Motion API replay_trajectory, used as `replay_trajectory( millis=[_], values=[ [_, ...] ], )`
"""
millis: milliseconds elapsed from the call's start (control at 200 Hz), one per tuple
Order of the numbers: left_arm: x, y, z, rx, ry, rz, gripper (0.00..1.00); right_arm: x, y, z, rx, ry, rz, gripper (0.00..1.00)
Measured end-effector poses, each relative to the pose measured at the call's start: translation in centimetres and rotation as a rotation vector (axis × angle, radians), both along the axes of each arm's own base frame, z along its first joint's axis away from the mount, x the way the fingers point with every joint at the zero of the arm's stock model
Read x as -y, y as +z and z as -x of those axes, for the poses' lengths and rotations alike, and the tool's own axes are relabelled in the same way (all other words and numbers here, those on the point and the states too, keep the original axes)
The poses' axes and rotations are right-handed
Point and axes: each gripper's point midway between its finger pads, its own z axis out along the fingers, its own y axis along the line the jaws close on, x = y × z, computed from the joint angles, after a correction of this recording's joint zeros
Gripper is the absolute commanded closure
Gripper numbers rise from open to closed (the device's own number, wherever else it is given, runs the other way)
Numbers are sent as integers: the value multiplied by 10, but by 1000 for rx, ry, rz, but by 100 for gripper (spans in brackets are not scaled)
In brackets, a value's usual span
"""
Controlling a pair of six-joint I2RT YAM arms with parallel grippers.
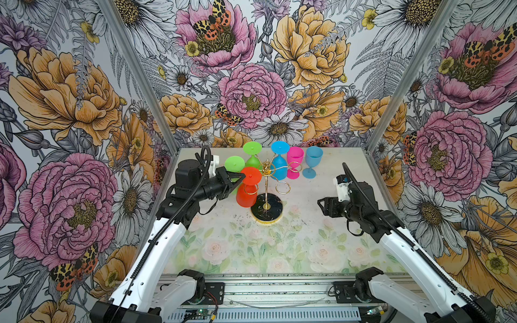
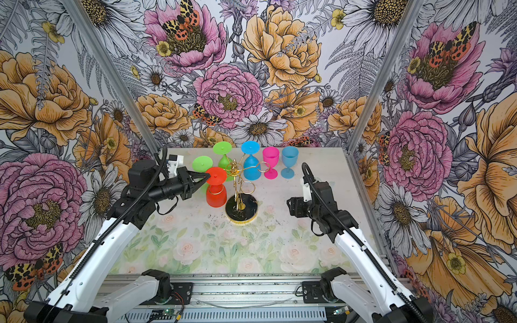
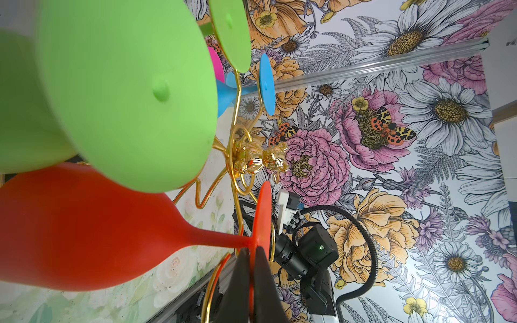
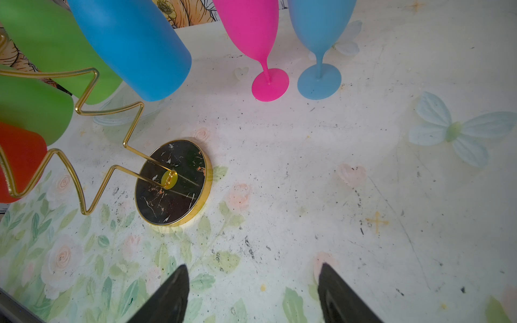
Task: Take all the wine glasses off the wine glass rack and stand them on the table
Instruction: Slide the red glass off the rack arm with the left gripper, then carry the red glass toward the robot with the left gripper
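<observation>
The pale floral-printed desk fills the floor of the cell, scuffed with dark specks. Just behind its middle stands the wine glass rack, a thin gold wire stand rising from a round black marbled base, with curled hook arms spreading from the top of its pole. Four glasses hang upside down on it. The orange-red wine glass hangs on the near left hook, foot uppermost and bowl beside the base. Two green glasses hang at the left and back left, and a blue glass at the back. Behind and to the right of the rack, a pink glass and a pale blue glass stand upright on the desk, just beside each other. The left pincer reaches in from the left at hook height and is clamped narrow on the rim of the orange-red glass's foot; the left wrist view shows the thin disc pinched between the two black fingers. The right pincer hangs over bare desk to the right of the base, well apart from the rack, its fingers spread wide and holding nothing.
</observation>
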Motion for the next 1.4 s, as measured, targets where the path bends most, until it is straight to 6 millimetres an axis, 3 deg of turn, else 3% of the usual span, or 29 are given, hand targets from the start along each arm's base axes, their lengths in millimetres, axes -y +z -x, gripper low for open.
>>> replay_trajectory(
  millis=[440,801,1061,1396],
  values=[
    [-21,-2,15,3,68,36,100,0,-1,0,-3,-2,-2,26],
    [-37,-1,43,46,105,77,100,-2,-2,1,-5,3,-4,27],
    [-28,6,77,120,1,80,100,-3,-4,2,-16,0,-17,27],
    [-3,0,114,156,-227,75,100,-11,-7,5,-45,12,-42,28]
  ],
)
